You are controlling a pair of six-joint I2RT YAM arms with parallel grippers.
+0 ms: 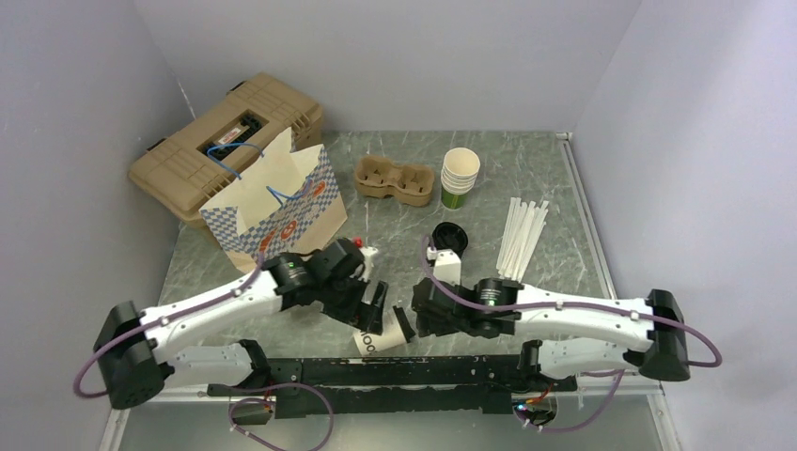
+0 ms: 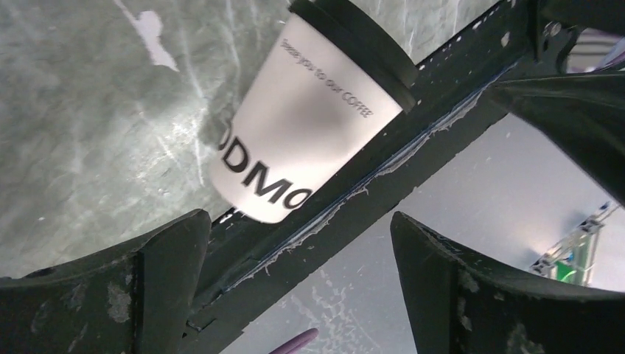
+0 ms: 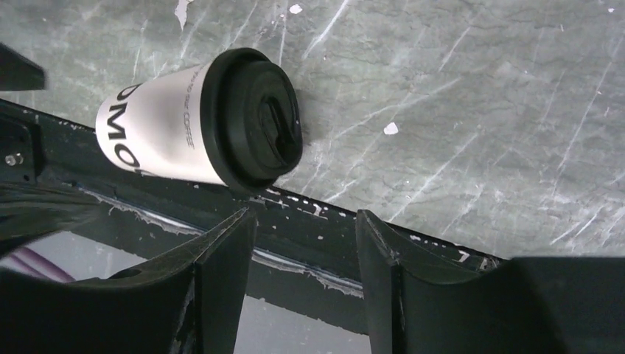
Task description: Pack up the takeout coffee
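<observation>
Broadly, a grey-green marbled bench (image 1: 404, 202) is seen, closed in by pale walls. A tan toolbox (image 1: 226, 132) is set behind the paper bag (image 1: 282, 211); whether the two touch cannot be told. The bag, checked in blue with orange print and blue handles, is stood upright with its mouth open. The left arm (image 1: 216, 305) is stretched across just nearer the arm bases than the bag, and the right arm (image 1: 573, 315) is reached in from well to the bag's right. A black rail (image 1: 404, 371) is laid along the near bench edge, below the bag and to its right. A brown cardboard cup carrier (image 1: 395, 181) is placed just right of the bag, and a stack of lidless cups (image 1: 460, 177) is stood past the carrier on that same side. White straws (image 1: 523, 235) are fanned out well to the right of the bag.

The takeout coffee (image 1: 381, 340) is found nearer the arm bases than the bag and to its right, tipped on its side on the bench against the rail, its black lid turned toward the right arm. The left fingers (image 1: 374, 303) are spread wide with nothing between them, near the cup's base. The right fingers (image 1: 414, 318) are parted and empty too, near the lidded end. A small stack of black lids (image 1: 449, 237) is left between the bag and the straws.
</observation>
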